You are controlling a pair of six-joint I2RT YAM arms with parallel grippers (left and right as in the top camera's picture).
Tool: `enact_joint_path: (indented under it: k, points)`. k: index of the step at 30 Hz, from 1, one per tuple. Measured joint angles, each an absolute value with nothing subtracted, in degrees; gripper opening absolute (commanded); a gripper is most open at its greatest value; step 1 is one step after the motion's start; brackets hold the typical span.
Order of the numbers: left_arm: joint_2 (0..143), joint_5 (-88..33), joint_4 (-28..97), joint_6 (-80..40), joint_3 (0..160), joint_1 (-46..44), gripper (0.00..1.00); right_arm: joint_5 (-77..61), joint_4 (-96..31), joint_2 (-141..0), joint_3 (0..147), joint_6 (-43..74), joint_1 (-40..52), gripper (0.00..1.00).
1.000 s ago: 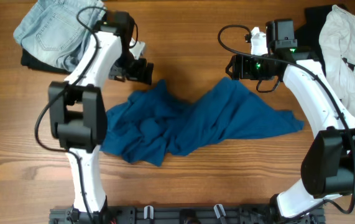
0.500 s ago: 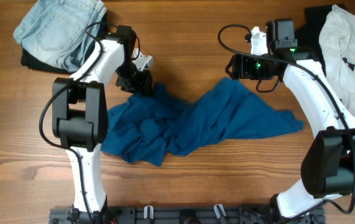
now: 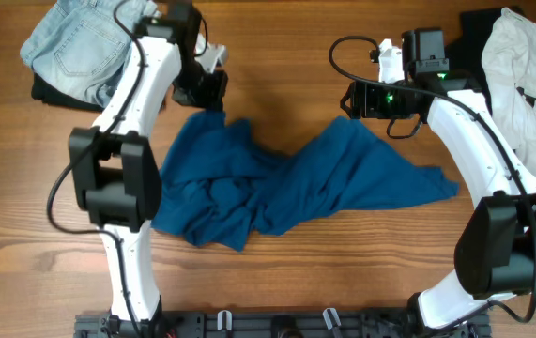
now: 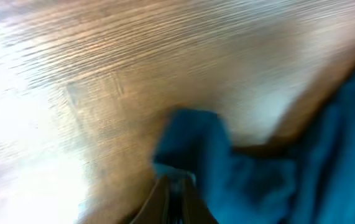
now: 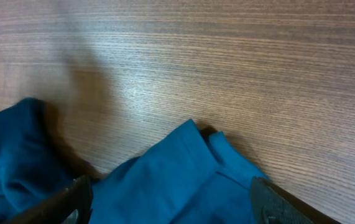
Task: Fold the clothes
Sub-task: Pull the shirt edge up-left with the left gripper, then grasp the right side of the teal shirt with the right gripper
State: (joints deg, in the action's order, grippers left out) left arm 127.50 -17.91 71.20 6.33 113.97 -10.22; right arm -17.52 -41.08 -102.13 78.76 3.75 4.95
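At the far left of the table, around 10 o'clock in the overhead view, a heap of pale-blue denim point(image 3: 84, 42) lies on a flat black piece of cloth point(image 3: 44, 89). I think both are put aside there to wait for their turn.

Just to the right, near 11 o'clock, the left gripper point(image 3: 213, 103) is clenched on the upper left corner of the large deep-blue shirt of soft cloth point(image 3: 296, 188). The left wrist view is blurred, but it shows blue cloth pinched between two fingers that stand close together. The pinched corner is drawn out to a point toward 11 o'clock, so my judgement is that this arm pulls the cloth outward to spread it.

The shirt itself lies crumpled at the middle of the brown wooden table point(image 3: 277, 282), with many wrinkles at its 8 o'clock side. It is not yet flat, so the folding seems only to begin.

Near 1 o'clock the right gripper point(image 3: 350, 101) is released, holding nothing. In the right wrist view its fingers stand wide apart, with the shirt's upper right corner between them. It probably needs to close on this corner, so that both arms can stretch the shirt.

At 2 o'clock, well apart from the shirt, a white tee with black print point(image 3: 521, 75) lies partly over another black cloth point(image 3: 479, 17).
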Motion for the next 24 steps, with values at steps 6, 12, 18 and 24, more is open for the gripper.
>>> enact_joint_path:
  k: [6, 12, 18, 24]
  points:
    - [120.5, -17.9, 75.6, 5.9, 115.8, -10.4, 0.04, -17.5, -40.7, -102.1, 78.8, 3.7, 5.0, 0.81]
    - [120.3, -17.9, 75.7, 4.5, 115.8, -10.5, 0.04, -16.4, -38.9, -102.2, 78.8, 3.7, 5.0, 0.80]
    - [120.3, -17.9, 75.5, 3.5, 115.8, -10.5, 0.04, -12.0, -35.9, -108.8, 78.8, 3.7, 5.0, 0.77]
    - [120.3, -17.9, 75.1, 3.5, 115.8, -10.5, 0.04, -11.3, -33.7, -114.2, 78.7, 3.3, 5.0, 0.73]
